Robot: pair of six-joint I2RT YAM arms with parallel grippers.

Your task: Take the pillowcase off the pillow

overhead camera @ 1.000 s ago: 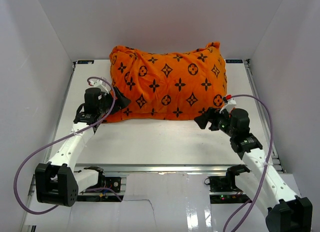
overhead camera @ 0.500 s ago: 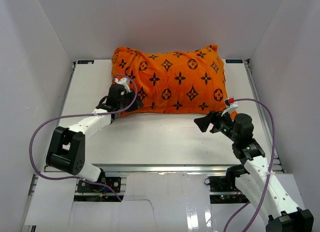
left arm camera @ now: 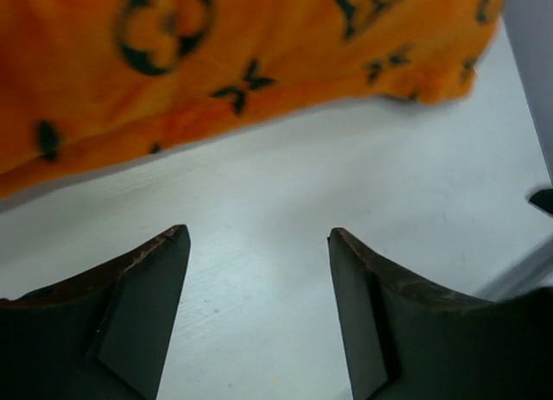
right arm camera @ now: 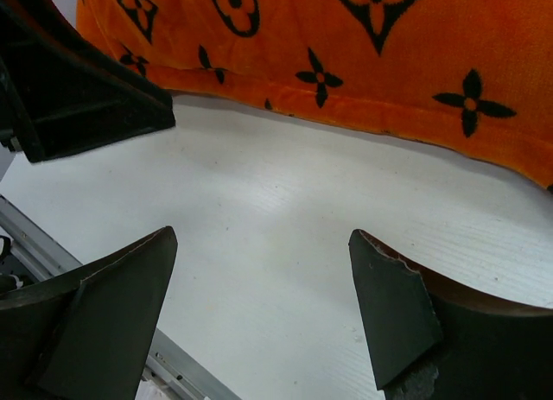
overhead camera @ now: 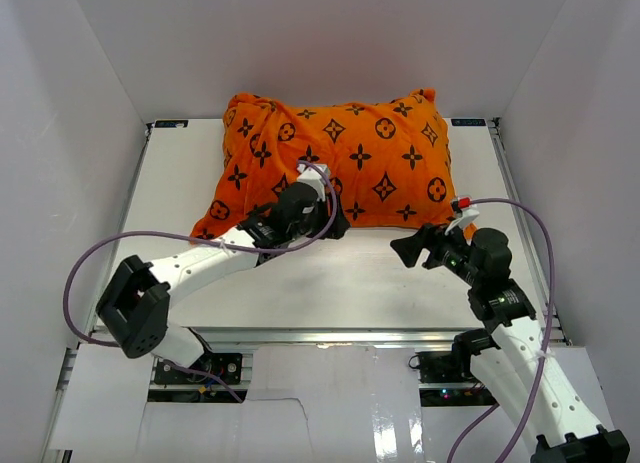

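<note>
**Top external view: pillowcase lies just beyond two spread grippers**

Nearest you, both arms reach forward over the table (overhead camera: 330, 283). The right gripper (overhead camera: 408, 246) hovers off the near right corner of the pillowcase (overhead camera: 345, 158), a little apart from the cloth. Its wrist view shows the fingers (right arm camera: 393, 305) spread wide, with only bare table between them. The left gripper (overhead camera: 330, 221) has crossed toward the middle and sits right at the near edge of the fabric. It does not touch the cloth. Its jaws are also parted and hold nothing.

Farther back, the pillowcase lies on the table's far half, its long axis running left to right, so it is ahead of both grippers. The left one is the nearer, and I judge it better placed to pinch the near hem.

Count one pillowcase, two arms and two grippers. The pillow is wholly covered, with no white showing. A flat flap trails at the near left corner, but which end is open you cannot tell.
</note>
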